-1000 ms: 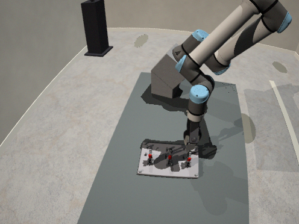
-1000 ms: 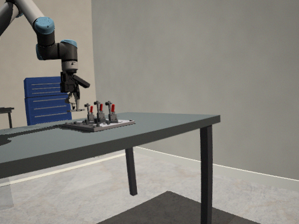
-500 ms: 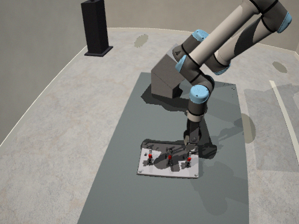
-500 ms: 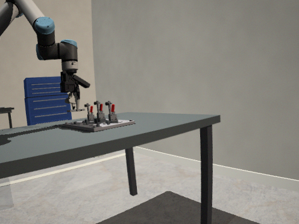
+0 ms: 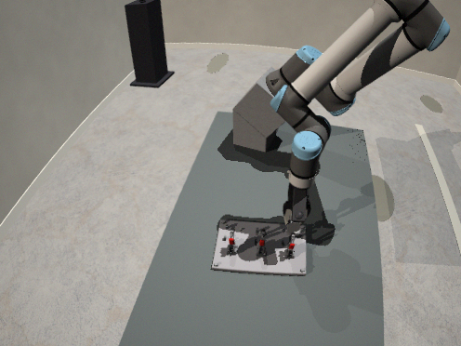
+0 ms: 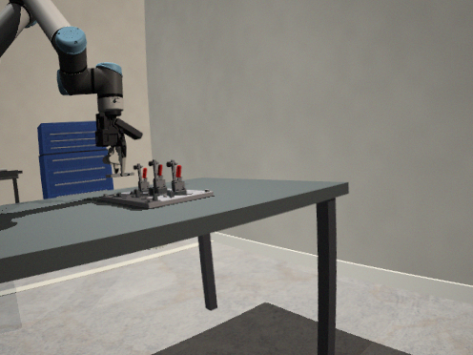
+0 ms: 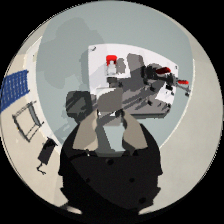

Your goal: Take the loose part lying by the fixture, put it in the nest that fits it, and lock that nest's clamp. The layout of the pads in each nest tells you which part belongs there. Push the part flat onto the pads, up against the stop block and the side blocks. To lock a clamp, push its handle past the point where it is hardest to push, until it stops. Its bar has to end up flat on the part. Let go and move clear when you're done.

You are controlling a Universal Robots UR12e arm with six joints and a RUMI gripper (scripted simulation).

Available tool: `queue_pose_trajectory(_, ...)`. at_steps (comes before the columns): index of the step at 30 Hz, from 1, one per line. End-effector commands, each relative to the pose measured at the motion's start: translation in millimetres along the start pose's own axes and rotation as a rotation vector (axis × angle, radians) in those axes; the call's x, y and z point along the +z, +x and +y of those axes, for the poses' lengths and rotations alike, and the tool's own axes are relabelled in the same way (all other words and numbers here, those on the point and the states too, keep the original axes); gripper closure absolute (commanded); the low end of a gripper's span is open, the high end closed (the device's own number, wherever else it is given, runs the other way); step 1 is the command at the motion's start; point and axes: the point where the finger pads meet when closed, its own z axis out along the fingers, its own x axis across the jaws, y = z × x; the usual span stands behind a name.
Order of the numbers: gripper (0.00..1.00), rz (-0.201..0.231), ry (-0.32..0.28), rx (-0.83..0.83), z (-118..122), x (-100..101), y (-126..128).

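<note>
Exterior view, left of the middle of the frame: the black two-jaw end effector [image 5: 292,219] [image 6: 123,173] [image 7: 109,109] is closed on the thin, flat grey plate-like part [image 6: 128,175] [image 7: 109,100], holding it level, above the near edge of the pale rectangular fixture base [image 5: 223,261] [image 6: 202,193] [image 7: 99,56]. The base lies on the grey-green surface [image 5: 186,298] [image 6: 272,191] [image 7: 140,17]. In the wrist view the part sits at the centre, out ahead of the fingertips.

I'd judge it stiff and fairly light, probably metal or hard plastic, not fragile, but smooth enough to pivot if an edge catches. The present hold seems to take only a small portion of it, so a gentle descent matters. A central hold across opposite sides would resist tipping best; once it touches the pads, pressing down on its top should flatten it.

The red-handled metal toggle clamp [image 5: 291,246] [image 6: 144,173] [image 7: 111,59] nearest the end effector stands unlocked, its raised bar a possible snag. Which nest fits, I cannot tell from the pads.

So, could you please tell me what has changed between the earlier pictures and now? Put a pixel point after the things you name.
Nothing has visibly changed. The gripper [image 5: 293,221] [image 6: 122,173] [image 7: 109,109] is still shut on the part [image 5: 294,227] [image 6: 113,176] [image 7: 110,100], held above the fixture's [image 5: 260,268] [image 6: 152,205] [image 7: 97,57] edge; the arm stays put, and all three red handles stay upright.
</note>
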Motion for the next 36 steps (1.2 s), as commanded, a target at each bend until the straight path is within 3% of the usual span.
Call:
queue_pose_trajectory(1, 1.00, 0.003, 0.006, -0.003, -4.6, -3.6, 0.9)
queue_pose_trajectory(36, 1.00, 0.002, 0.003, -0.003, -4.1, 6.3, 0.2)
